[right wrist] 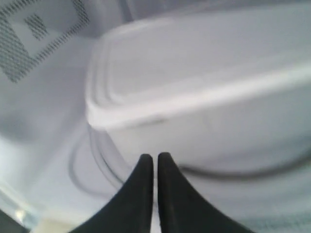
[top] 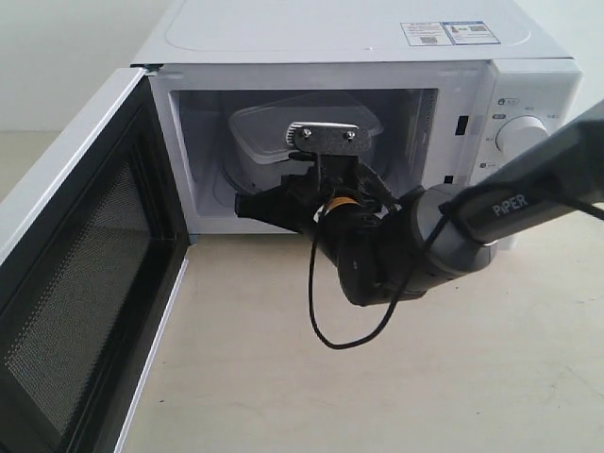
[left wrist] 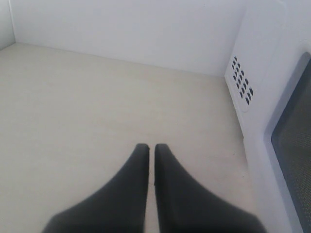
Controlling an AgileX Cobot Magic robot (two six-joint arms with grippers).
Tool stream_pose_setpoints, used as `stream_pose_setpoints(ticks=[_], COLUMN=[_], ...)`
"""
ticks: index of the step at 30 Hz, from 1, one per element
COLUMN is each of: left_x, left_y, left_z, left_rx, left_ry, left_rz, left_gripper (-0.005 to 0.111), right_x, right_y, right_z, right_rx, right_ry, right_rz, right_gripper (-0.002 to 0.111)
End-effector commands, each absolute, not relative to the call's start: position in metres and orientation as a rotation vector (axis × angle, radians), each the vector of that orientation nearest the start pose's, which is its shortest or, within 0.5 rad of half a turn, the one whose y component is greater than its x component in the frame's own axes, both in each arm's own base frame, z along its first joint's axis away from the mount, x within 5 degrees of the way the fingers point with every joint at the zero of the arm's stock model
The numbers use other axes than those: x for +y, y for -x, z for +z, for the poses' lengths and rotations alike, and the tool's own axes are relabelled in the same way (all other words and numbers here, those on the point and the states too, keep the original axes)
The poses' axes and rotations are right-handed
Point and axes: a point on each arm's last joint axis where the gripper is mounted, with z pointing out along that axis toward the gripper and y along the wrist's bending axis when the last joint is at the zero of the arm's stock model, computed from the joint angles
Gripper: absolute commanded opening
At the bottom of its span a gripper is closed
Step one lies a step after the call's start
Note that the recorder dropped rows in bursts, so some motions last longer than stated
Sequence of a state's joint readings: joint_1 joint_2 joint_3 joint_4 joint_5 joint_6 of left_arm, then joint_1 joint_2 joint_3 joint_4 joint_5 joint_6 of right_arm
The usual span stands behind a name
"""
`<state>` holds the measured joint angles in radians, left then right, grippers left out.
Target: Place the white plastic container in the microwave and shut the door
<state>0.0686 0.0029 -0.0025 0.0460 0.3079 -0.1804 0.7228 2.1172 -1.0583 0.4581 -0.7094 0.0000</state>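
Observation:
The white microwave (top: pixel 330 42) stands with its door (top: pixel 85 274) swung wide open to the left, black inner face and mesh window showing. The white plastic container (top: pixel 269 127) (right wrist: pixel 204 97) sits lidded inside the cavity on the glass turntable (right wrist: pixel 95 162). My right gripper (top: pixel 253 205) (right wrist: pixel 155 156) is at the cavity mouth, shut and empty, its tips just short of the container's near wall. My left gripper (left wrist: pixel 151 146) is shut on nothing, well above the table beside the microwave's vented side (left wrist: pixel 242 80). It is out of the exterior view.
The right arm (top: pixel 491 212) crosses in front of the control panel, partly covering the knob (top: pixel 521 132). A black cable (top: pixel 326 311) loops down from the wrist over the beige tabletop (top: pixel 377 396). The door's window edge (left wrist: pixel 294 131) is close to the left gripper.

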Motion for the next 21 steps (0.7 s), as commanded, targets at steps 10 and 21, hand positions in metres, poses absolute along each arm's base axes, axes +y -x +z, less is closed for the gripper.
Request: stream_pose_setpoints(ticks=[10, 21], left_x=[0.005, 0.005], left_y=[-0.054, -0.054], left_z=[0.186, 0.186], left_rx=[1.776, 1.776], left_ry=[0.202, 0.202], left_rz=[-0.044, -0.044], left_gripper=[0.004, 0.004], right_x=[0.212, 0.185], right_y=[-0.252, -0.181], right_z=[0.166, 0.249], right_rx=[1.979, 2.198], right_ry=[0.222, 0.557], right_rz=[0.467, 0.666], right_gripper=[0.0, 0.0])
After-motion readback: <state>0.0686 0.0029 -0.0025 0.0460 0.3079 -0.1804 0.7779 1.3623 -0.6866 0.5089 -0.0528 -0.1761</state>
